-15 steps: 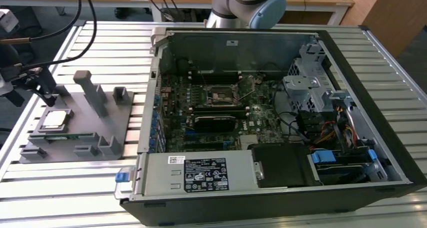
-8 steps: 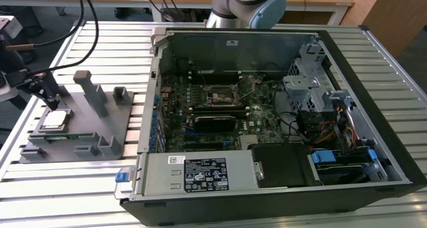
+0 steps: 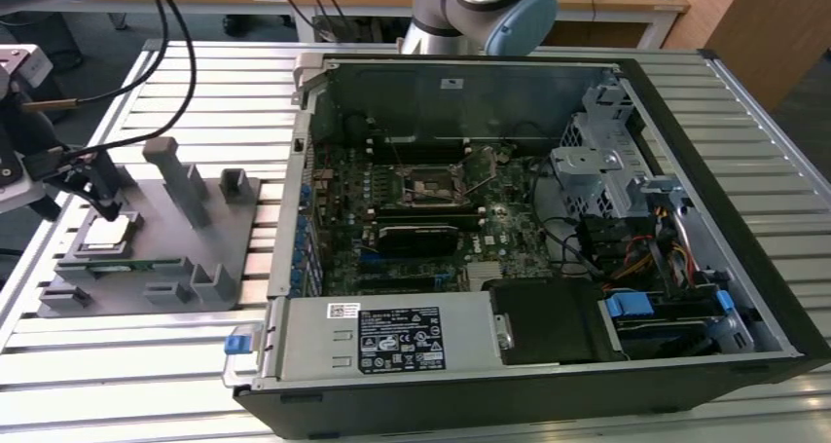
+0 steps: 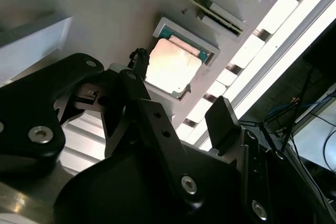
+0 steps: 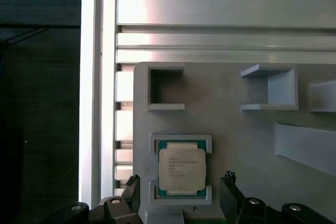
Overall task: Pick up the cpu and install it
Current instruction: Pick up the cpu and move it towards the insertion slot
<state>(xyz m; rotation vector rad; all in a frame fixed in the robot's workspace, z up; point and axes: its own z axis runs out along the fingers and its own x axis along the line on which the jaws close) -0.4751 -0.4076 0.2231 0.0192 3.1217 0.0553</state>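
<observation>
The cpu [image 5: 181, 169], a small square chip with a silvery top, lies flat in a recess of the grey holder block [image 5: 236, 135]. In the exterior view the cpu [image 3: 111, 231] sits on that block [image 3: 195, 239] at the exterior view's left, outside the computer case. My gripper [image 5: 181, 179] hangs just over it, open, with one black finger [image 5: 131, 190] on each side of the chip and nothing held. The second wrist view shows the cpu [image 4: 173, 66] between the spread fingertips [image 4: 139, 59]. The gripper [image 3: 104, 207] hovers at the chip's far edge.
The open computer case [image 3: 675, 102] fills the middle and the exterior view's right, with the motherboard socket [image 3: 435, 183] inside. A green memory stick [image 3: 130, 265] lies in the holder block. Upright posts [image 3: 169, 170] stand on the block. The slatted aluminium table [image 3: 130, 365] carries everything.
</observation>
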